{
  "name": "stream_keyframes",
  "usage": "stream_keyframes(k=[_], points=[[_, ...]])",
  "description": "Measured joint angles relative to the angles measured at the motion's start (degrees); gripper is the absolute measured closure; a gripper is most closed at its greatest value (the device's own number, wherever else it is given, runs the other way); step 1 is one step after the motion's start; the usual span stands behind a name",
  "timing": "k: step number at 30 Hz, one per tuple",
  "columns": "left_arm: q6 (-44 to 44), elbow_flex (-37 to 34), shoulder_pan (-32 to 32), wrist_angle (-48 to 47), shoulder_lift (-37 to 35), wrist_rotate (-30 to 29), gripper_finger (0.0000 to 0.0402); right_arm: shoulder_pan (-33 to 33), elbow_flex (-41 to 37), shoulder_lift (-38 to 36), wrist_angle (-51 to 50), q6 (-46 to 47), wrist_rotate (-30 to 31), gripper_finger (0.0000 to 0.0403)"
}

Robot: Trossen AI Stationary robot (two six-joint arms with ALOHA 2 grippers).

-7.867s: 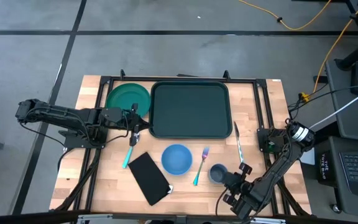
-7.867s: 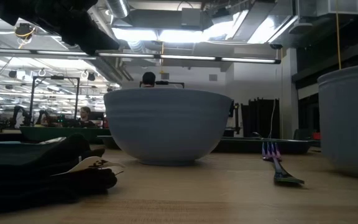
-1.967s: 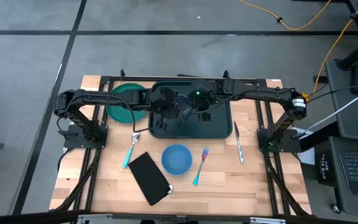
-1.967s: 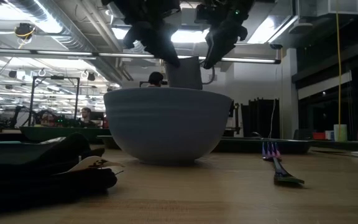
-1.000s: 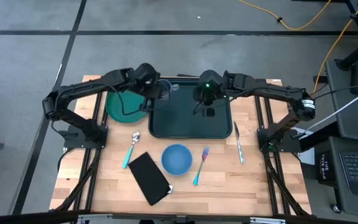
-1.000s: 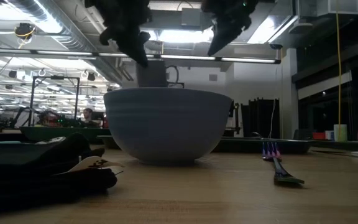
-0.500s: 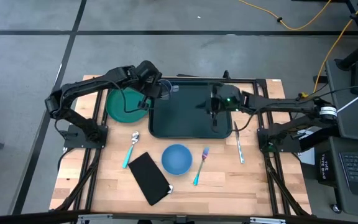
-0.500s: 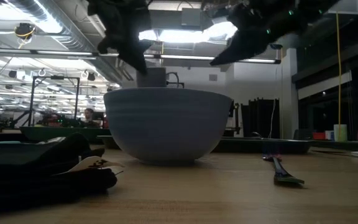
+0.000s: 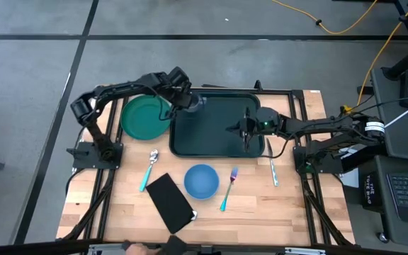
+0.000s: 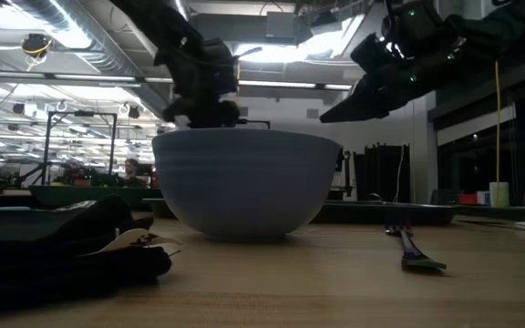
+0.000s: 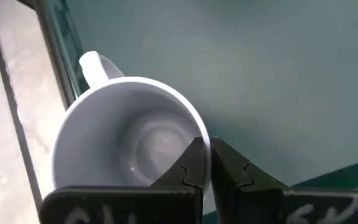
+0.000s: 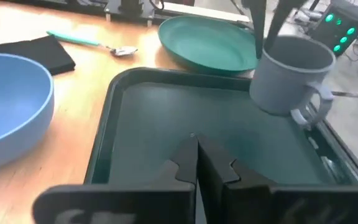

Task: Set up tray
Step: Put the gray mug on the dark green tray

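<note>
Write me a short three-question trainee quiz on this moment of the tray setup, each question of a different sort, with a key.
1. True or false: the left gripper is shut on the rim of the grey mug.
2. Multiple choice: over which part of the tray does the mug hang? A) the far corner beside the green plate; B) the middle; C) the side nearest the knife.
3. Fill in: the blue bowl sits on the table between the black napkin and the ____.

Key
1. True: its fingers pinch the mug's wall.
2. A.
3. Fork. The right gripper, shut and holding nothing, is over the tray's knife side.
</note>
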Motion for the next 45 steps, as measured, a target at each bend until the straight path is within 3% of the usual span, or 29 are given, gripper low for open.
stream_keyframes(k=[9,18,32,39,45], points=[[1.9,6.6,3.2,-2.2,4.0,4.9,0.04,0.0,0.0,0.0,0.6,-0.3,0.0,0.0388],[2.5,6.7,5.6,-3.5,5.3,6.0,0.04,0.0,0.0,0.0,0.5,-1.2,0.0,0.0395],[3.6,6.6,7.8,-5.4,7.1,12.6,0.04,0.0,0.0,0.0,0.5,-1.2,0.0,0.0398],[3.7,6.6,8.2,-5.4,9.8,12.2,0.04,0.0,0.1,0.0,0.4,-1.2,0.1,0.0383],[4.4,6.6,8.1,-5.3,9.9,8.7,0.0399,0.0,0.1,0.0,0.4,-1.2,0.1,0.0396]])
